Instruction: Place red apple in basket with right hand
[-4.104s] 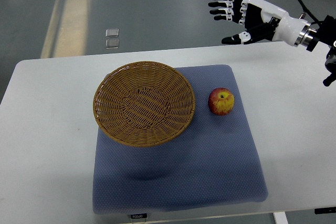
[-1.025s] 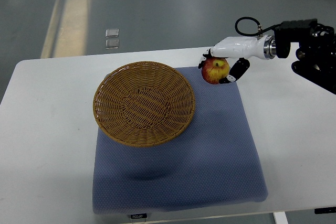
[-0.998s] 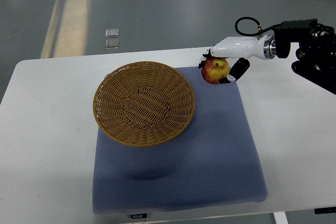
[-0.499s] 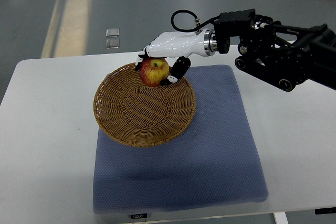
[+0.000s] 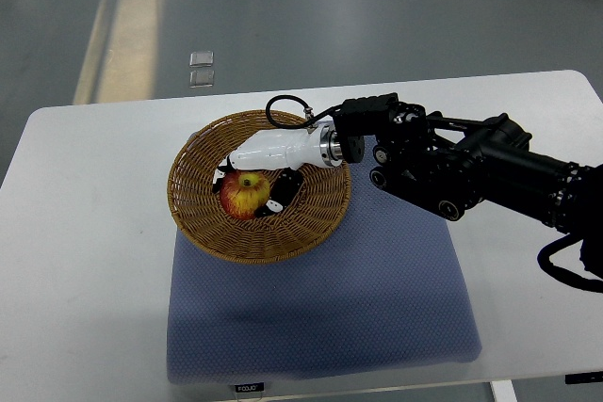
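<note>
The right hand (image 5: 256, 168) is reaching into the wicker basket (image 5: 198, 218), its fingers curling around the red apple (image 5: 242, 195) and partly covering it. The basket is sitting on a blue mat (image 5: 377, 298) on the white desk (image 5: 85, 261), with open desk surface lying all around the mat.
</note>
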